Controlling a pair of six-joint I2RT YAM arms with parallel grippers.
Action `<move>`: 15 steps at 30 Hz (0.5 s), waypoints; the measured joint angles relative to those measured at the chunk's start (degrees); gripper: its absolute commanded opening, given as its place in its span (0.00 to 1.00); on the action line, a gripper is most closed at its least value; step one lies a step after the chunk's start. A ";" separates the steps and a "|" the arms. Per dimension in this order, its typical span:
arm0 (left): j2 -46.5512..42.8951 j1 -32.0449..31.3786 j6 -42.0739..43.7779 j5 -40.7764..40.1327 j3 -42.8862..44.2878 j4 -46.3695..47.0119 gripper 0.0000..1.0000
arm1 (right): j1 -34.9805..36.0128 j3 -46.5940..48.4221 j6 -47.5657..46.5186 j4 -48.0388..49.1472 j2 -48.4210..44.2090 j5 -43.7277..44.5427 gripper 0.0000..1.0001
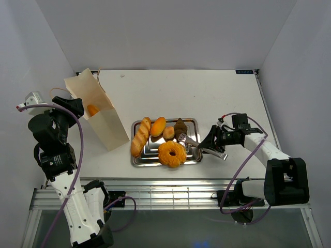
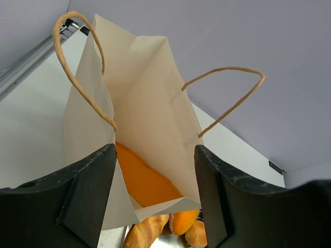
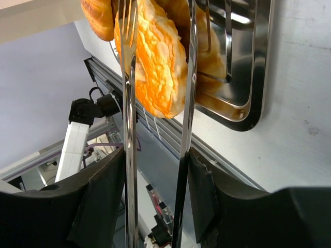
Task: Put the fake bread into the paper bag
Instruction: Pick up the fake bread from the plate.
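Props the paper bag tilted open for loading, left gripper jaws wide at its mouth, grip unclear; one orange loaf inside. Over the tray, clamps tongs in the right gripper, prongs beside the ring doughnut, not yet around it.

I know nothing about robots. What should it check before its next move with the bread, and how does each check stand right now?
1. Tongs held by the right gripper: ok, they sit between its jaws.
2. Tongs around the ring doughnut: not yet, they hang beside it. Whether the squeeze is firm: cannot tell.
3. Paper bag mouth open: ok.
4. Room in the bag: ok, only one orange loaf shows inside.
5. Left gripper steadying the bag: cannot tell. Its jaws stand wide at the mouth.
6. Doughnut lifted off the tray: cannot tell.
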 measured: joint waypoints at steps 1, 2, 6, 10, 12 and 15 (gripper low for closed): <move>0.00 0.00 0.00 0.00 -0.02 0.00 0.72 | 0.00 -0.57 0.46 0.37 -0.02 -0.17 0.56; -0.02 0.00 0.00 0.02 -0.02 0.00 0.72 | 0.00 -0.98 0.76 0.87 -0.02 -0.42 0.56; 0.00 0.00 0.00 0.02 -0.13 0.00 0.72 | 0.00 -2.10 2.64 3.48 0.02 -1.81 0.57; 0.00 0.00 0.04 0.02 -0.13 0.00 0.72 | 0.00 -2.10 4.70 6.49 0.17 -2.91 0.57; 0.00 0.00 0.07 0.02 -0.13 0.00 0.72 | 0.00 -2.10 5.81 7.89 0.48 -3.37 0.57; 0.00 0.00 0.09 0.02 -0.15 0.00 0.72 | 0.00 -2.10 7.63 9.97 1.05 -4.28 0.56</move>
